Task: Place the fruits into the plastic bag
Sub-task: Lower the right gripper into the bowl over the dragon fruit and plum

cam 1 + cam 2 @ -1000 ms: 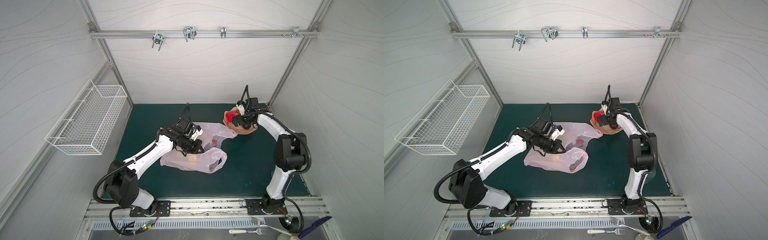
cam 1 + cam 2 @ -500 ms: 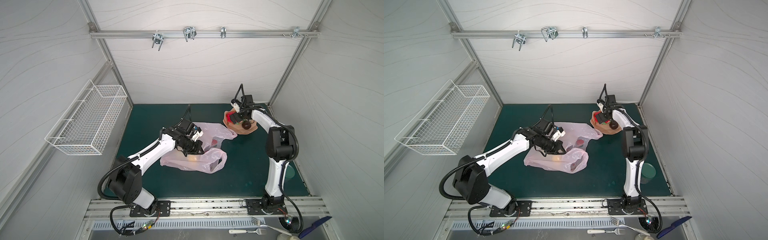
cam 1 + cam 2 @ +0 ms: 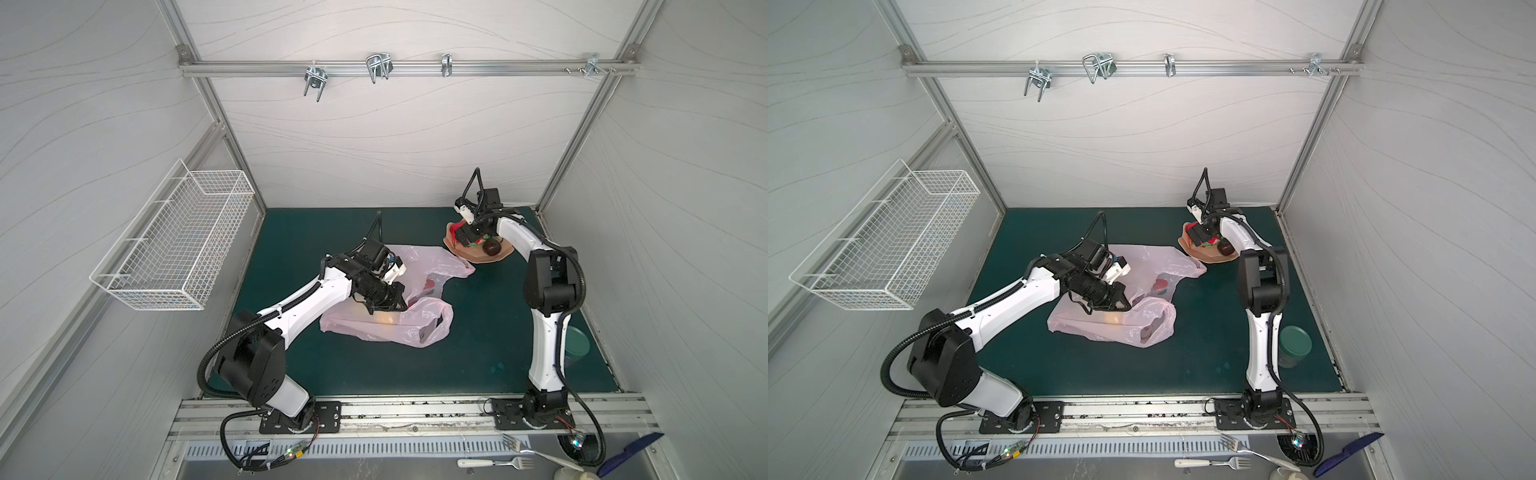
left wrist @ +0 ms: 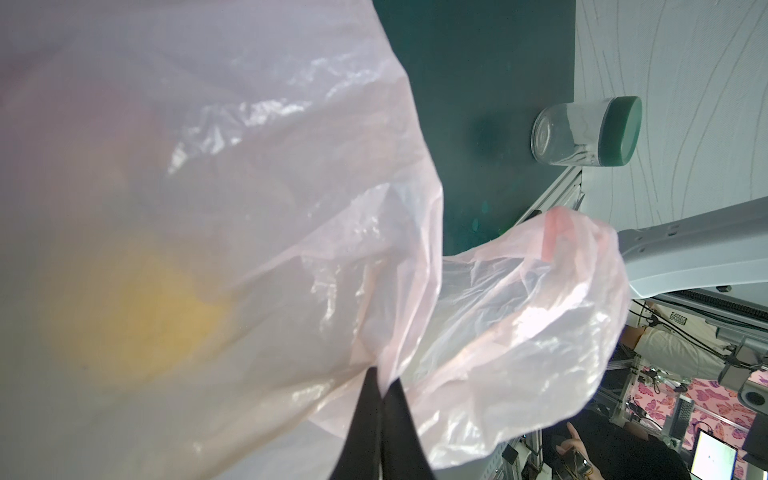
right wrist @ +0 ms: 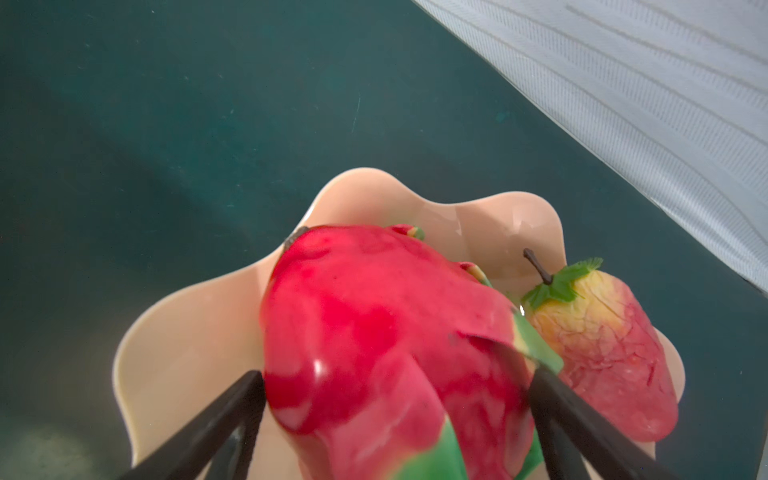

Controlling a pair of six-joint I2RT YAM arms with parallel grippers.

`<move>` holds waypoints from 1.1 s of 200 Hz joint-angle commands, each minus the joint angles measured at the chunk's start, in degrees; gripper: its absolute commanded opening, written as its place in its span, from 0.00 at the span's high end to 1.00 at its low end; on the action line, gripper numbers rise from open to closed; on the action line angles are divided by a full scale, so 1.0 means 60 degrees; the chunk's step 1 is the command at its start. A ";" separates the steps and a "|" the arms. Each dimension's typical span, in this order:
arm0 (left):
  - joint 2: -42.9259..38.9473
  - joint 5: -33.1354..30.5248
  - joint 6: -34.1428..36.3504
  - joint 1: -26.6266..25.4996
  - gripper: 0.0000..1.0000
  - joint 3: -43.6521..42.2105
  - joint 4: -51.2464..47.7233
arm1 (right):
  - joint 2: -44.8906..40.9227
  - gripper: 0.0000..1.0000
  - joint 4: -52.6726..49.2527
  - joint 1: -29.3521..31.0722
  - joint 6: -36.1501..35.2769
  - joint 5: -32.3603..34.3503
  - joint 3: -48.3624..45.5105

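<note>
The pale pink plastic bag [image 3: 419, 259] lies crumpled mid-way across the green mat [image 3: 291, 249]. The left arm covers much of its left side in both top views. The left gripper [image 4: 382, 376] has its jaws pressed together on a fold of film at the bag's mouth. In the left wrist view only the dark fingertips show, cut off by the frame edge.

Through the film the contents are smeared. There is a yellow blur that reads as the lemon [image 4: 133, 307], a red fruit [image 3: 1160, 284] near the mouth, and a dark red fruit [image 3: 1148, 331] in the near corner, its kind unclear.

The peach wavy-edged plate [image 5: 187, 332] sits at the far right of the mat, close by the bag's far corner, half hidden under the right wrist in both top views. A clear jar with a green lid [image 3: 1295, 345] stands beside the right arm.

The dragon fruit [image 5: 374, 299] lies on the plate, its near end cut off in the right wrist view. The right gripper [image 5: 395, 376] has its jaws spread wide, one finger on each side of the fruit, close against its skin. Whether they press it I cannot tell. A strawberry [image 5: 602, 345] lies just beside it, and a dark brown round fruit [image 3: 491, 248] sits on the plate's near side.

Since a second ago the right elbow has swung inward, uncovering the jar, and its gripper has slid over the dragon fruit. The bag and the left gripper are as they were.
</note>
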 commanded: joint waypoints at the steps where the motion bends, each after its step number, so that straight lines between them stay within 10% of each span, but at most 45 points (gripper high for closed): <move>1: 0.0143 0.0015 0.0201 0.0002 1.00 0.0504 -0.0072 | 0.0285 0.01 -0.0531 0.0039 -0.0358 -0.0233 -0.0114; 220: 0.0042 -0.0004 -0.0062 -0.0021 1.00 0.0491 0.0224 | -0.3042 0.27 0.0861 0.0063 0.0851 0.0121 -0.5004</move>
